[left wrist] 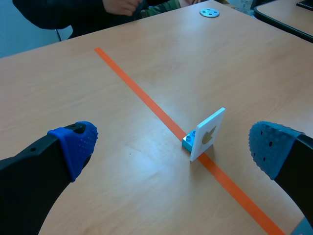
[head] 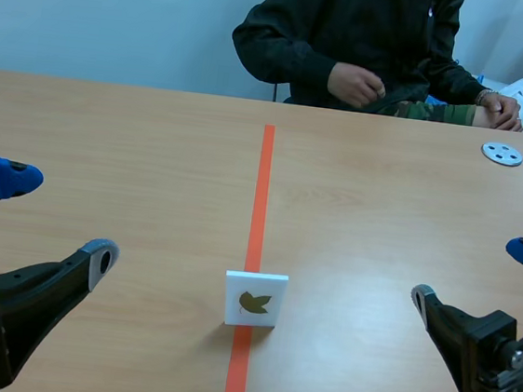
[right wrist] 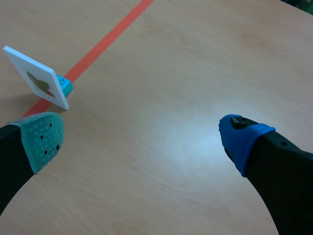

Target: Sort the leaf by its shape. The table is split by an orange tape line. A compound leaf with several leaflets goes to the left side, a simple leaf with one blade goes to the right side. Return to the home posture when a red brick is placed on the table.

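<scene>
Both open, left hand point(head: 58, 219) at eight o'clock, right hand point(head: 475, 274) at four; a glancing touch could topple the leaf card point(head: 254, 298).

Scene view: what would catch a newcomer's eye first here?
A small white card showing a leaf stands upright on the orange tape line, near the robot's edge of the table. The left gripper and right gripper sit open, low on either side of it. A person in dark clothes sits across the table.
</scene>
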`<act>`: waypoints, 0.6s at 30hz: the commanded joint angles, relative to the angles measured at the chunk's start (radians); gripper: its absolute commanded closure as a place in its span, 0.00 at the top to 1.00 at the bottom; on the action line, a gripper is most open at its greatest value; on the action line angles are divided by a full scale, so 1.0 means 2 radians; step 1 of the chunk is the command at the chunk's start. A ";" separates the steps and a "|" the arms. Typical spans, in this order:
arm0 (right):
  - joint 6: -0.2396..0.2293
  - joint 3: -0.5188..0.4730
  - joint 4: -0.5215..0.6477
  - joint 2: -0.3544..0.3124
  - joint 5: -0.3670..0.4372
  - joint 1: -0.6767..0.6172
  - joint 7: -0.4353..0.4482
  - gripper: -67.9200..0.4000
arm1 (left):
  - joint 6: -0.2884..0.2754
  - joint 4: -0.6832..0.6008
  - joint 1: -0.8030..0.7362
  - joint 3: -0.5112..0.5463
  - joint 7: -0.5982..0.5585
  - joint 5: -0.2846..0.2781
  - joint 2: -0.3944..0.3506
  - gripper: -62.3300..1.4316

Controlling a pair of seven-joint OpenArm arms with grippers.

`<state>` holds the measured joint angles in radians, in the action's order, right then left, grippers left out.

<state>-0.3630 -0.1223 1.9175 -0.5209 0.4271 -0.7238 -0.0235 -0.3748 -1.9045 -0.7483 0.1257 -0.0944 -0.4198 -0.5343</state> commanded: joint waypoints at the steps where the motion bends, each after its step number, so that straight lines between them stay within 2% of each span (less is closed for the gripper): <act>1: 0.000 -0.001 0.006 0.000 0.002 0.006 0.011 1.00 | -0.002 -0.005 0.002 -0.001 -0.007 -0.003 0.004 1.00; 8: 0.000 -0.001 0.006 0.000 0.002 0.006 0.011 1.00 | -0.003 -0.005 0.002 -0.001 0.011 -0.003 0.003 1.00; 12: 0.000 -0.001 0.006 0.000 0.002 0.006 0.011 1.00 | -0.018 -0.005 0.002 -0.001 0.031 0.000 0.004 1.00; 18: 0.000 -0.001 0.006 0.000 0.002 0.006 0.011 1.00 | -0.043 0.005 0.031 -0.008 0.047 0.036 0.004 1.00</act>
<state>-0.3630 -0.1223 1.9175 -0.5209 0.4271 -0.7238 -0.0204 -0.4538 -1.8996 -0.7063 0.1169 0.0174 -0.3470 -0.5339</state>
